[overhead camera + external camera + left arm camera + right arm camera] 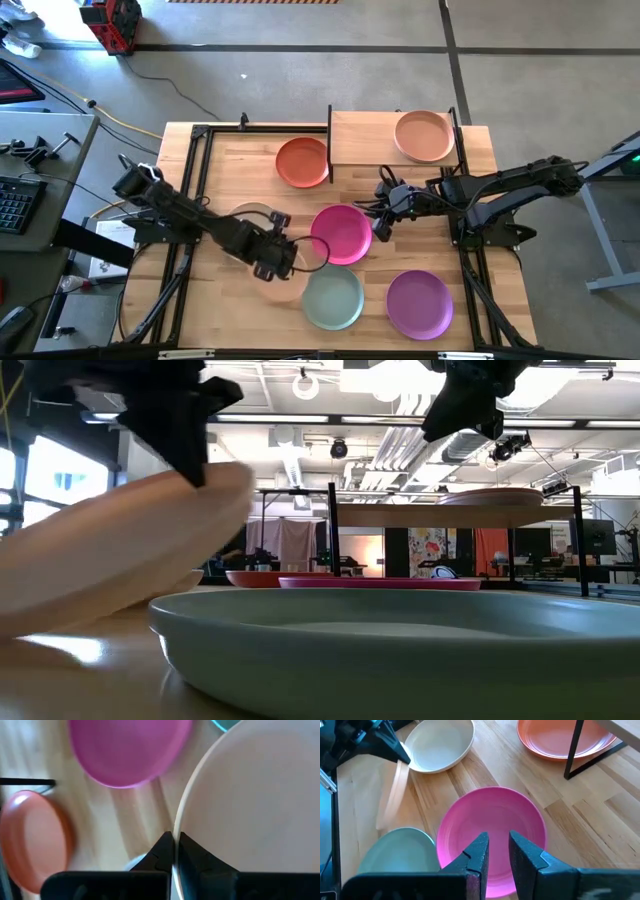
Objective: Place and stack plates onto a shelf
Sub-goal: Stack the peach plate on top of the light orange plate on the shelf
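My left gripper (283, 250) is over the near-left table, shut on a peach plate (250, 795) that stands steeply tilted (110, 570). My right gripper (497, 842) hangs open, with a narrow gap, above the magenta plate (342, 233), well clear of it in the low view (450, 420). The shelf (365, 140) stands at the far edge with one peach plate (425, 135) on top. Flat on the table lie an orange-red plate (303, 162), a cream plate (440, 742), a pale green plate (332, 298) and a purple plate (418, 303). My left gripper pinches the peach plate's rim (174, 827) between its two fingers, one finger on each face of the plate. The plate is tipped up on edge, its high side in the fingers (200, 470). Its low edge (15, 625) is down at the tabletop; whether it rests there I cannot tell.
The shelf's black posts (575, 747) stand beside the orange-red plate, which lies just left of the shelf board. The left half of the shelf top (360, 135) is bare. A black frame (190, 180) runs along the table's left and right sides.
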Robot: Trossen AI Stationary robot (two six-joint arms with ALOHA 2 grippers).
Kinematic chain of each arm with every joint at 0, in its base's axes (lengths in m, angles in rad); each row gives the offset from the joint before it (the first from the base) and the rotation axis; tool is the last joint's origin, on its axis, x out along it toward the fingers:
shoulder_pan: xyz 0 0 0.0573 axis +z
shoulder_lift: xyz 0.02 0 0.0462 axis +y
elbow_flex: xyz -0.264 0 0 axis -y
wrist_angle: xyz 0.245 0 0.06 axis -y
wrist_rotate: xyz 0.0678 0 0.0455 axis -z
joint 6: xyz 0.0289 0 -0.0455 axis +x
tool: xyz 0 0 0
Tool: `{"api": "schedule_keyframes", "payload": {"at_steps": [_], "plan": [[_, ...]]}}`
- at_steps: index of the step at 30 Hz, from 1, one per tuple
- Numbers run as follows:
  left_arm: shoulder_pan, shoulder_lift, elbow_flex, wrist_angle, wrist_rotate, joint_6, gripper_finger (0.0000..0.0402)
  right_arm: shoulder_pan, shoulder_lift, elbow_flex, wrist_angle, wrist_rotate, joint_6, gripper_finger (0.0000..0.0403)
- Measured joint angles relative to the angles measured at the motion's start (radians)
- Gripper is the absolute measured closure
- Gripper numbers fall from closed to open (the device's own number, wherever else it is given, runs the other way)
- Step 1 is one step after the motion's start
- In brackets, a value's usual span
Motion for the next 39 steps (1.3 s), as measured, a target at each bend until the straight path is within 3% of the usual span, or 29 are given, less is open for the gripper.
{"api": "schedule_keyframes", "payload": {"at_steps": [4,10,15,20,31,39], "plan": [[0.034,0.0,0.023,-0.001,-0.026,0.0,0.04,0.0,0.0,0.0,0.0,0.0,-0.012,0.0338],[0.083,0.0,0.04,-0.018,-0.03,0.0,0.04,0.0,0.0,0.0,0.007,0.017,-0.019,0.0286],[0.132,0.0,0.04,-0.015,-0.122,-0.012,0.04,-0.002,0.0,0.0,0.055,0.053,-0.016,0.0256],[0.172,0.0,0.04,-0.012,-0.232,-0.048,0.04,-0.003,0.0,0.0,0.118,0.065,-0.019,0.0256],[0.193,0.0,0.042,0.088,-0.23,-0.054,0.0401,-0.003,0.0,0.0,0.2,0.105,-0.106,0.0269],[0.203,-0.002,0.135,0.095,-0.349,-0.056,0.0401,-0.002,0.043,0.0,0.252,0.097,-0.18,0.027]]}}
